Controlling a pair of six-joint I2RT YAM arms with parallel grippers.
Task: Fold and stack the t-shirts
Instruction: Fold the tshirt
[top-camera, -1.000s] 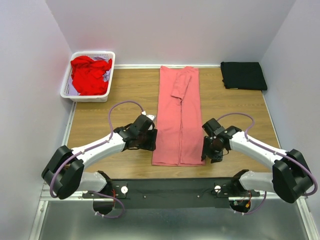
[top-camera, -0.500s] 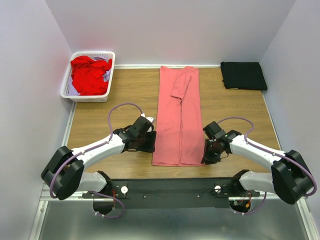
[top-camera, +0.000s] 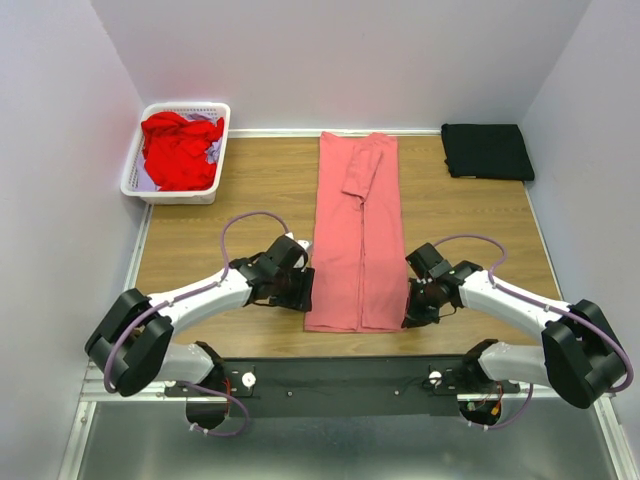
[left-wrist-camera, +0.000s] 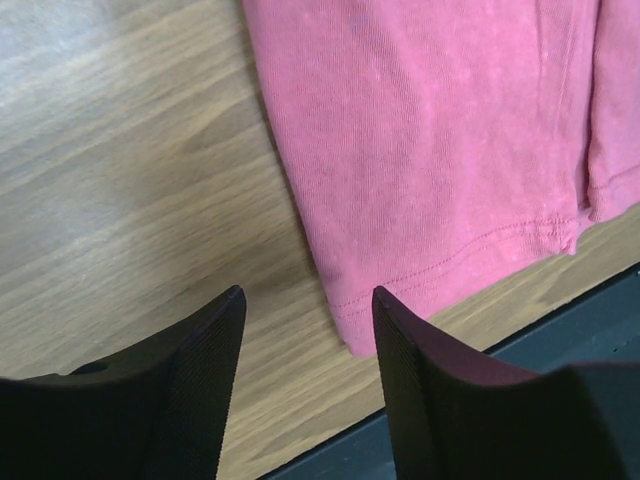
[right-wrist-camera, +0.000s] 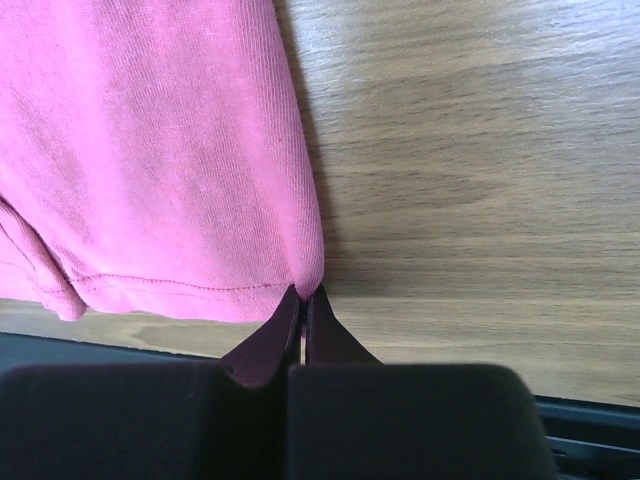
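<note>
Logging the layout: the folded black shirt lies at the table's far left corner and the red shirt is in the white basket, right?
No. The top external view shows the folded black shirt at the far right corner, not the left. The red shirt is in the white basket, as you said.

The left arm (top-camera: 200, 295) and right arm (top-camera: 505, 300) reach forward from their bases and angle inward, wrists low over the tabletop (top-camera: 200, 230). The left hand (top-camera: 300, 290) points down, its fingers (left-wrist-camera: 205, 380) spread well apart. The right hand (top-camera: 415, 308) is down too, fingertips (right-wrist-camera: 290, 318) pressed together. They may be pinching the corner of the salmon-pink t-shirt (top-camera: 355, 240), though that is hard to tell.
</note>
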